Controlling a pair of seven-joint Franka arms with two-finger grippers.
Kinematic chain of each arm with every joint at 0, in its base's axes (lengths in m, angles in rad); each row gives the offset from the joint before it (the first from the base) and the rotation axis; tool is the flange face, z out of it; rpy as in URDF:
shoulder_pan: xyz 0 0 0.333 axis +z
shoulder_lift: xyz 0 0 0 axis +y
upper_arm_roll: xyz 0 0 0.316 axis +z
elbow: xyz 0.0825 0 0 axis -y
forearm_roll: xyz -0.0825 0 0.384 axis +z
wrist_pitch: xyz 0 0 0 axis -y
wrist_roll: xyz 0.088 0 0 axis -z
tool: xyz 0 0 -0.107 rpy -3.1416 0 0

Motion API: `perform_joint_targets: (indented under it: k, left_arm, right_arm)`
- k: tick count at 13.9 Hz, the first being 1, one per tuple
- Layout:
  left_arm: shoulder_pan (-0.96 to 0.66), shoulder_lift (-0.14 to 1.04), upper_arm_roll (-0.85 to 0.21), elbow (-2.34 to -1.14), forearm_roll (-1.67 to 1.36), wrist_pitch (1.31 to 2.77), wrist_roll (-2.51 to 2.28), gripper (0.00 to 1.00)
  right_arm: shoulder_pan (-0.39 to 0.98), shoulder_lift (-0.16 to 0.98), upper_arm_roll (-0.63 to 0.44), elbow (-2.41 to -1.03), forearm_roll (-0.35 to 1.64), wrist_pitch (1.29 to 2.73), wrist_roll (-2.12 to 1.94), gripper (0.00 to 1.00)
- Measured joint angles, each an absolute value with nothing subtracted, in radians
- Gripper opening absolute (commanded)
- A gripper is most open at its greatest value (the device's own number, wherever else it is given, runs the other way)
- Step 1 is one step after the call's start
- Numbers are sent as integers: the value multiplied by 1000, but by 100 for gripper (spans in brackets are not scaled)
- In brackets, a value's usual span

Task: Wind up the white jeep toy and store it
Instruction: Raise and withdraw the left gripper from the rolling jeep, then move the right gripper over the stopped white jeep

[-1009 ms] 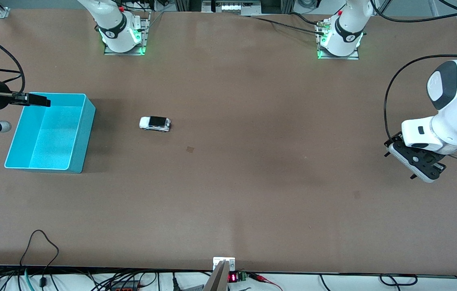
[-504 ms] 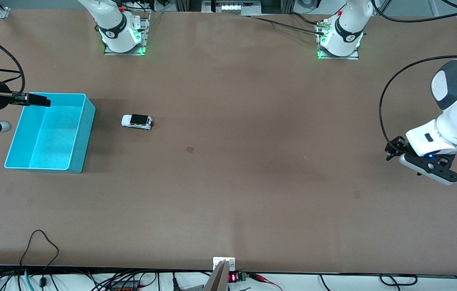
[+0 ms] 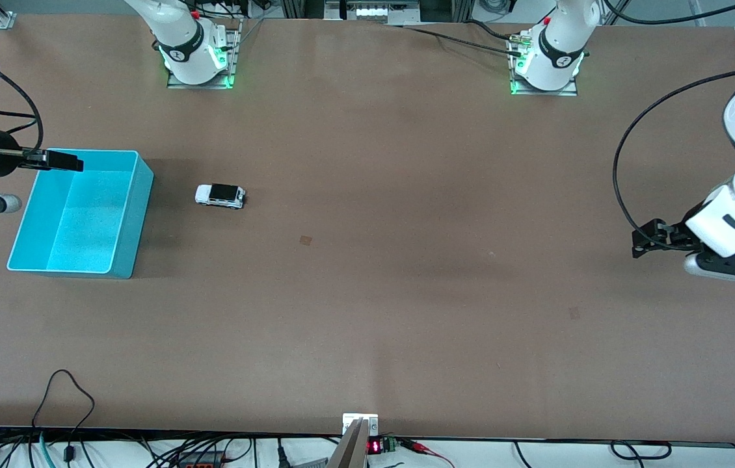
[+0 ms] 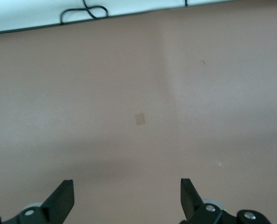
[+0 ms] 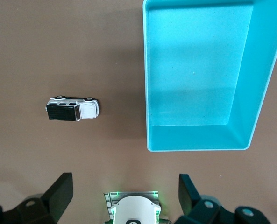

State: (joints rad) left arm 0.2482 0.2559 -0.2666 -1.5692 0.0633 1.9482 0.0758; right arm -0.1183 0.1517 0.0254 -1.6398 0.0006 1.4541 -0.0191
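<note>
Since the earlier frames the white jeep toy (image 3: 220,195) has rolled along the table (image 3: 406,325) toward the right arm's end. It now stands at rest on its wheels, just short of the cyan bin (image 3: 140,214) but not touching it. The left arm has meanwhile drawn back toward its own end. Starting at the right arm's end, the right gripper (image 3: 65,160) hangs over the bin's farther rim, pointing steeply down. Its fingers stand apart and hold nothing. Under it the bin is empty, and its long side wall faces the jeep. The jeep lies lengthwise along the table with one end pointing at that wall. Nearer the front camera, toward the table's middle, there is a small square mark (image 3: 306,240) on the bare top. At the left arm's end the left gripper (image 3: 646,242) waits over bare table with its fingers wide apart and empty. The winding run looks spent, so storing seems to be the step in hand, and the right arm is the closer one for it. To do it well, the gripper should come over the jeep, turn so its fingers straddle the narrow body across the doors, and descend straight. It should close above the wheels so the car cannot roll away. Then it should lift clear of the bin wall and release low inside.
</note>
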Motion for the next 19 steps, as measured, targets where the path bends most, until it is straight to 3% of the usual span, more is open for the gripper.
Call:
perform_joint_targets:
  k: [5,11,19]
  left_arm:
    - [161,242,-113,-1450,-6,1807,60,100]
    - [26,189,9,-1432,-7,1693,39,100]
    - [11,165,27,-1432,-8,1646,16,100]
  right_arm:
    - [-110,128,30,-1709,1,1504,102,100]
    - [-7,-73,40,-2072,1,1738,482,100]
    - [180,-79,45,-2290,3,2005,1320,100]
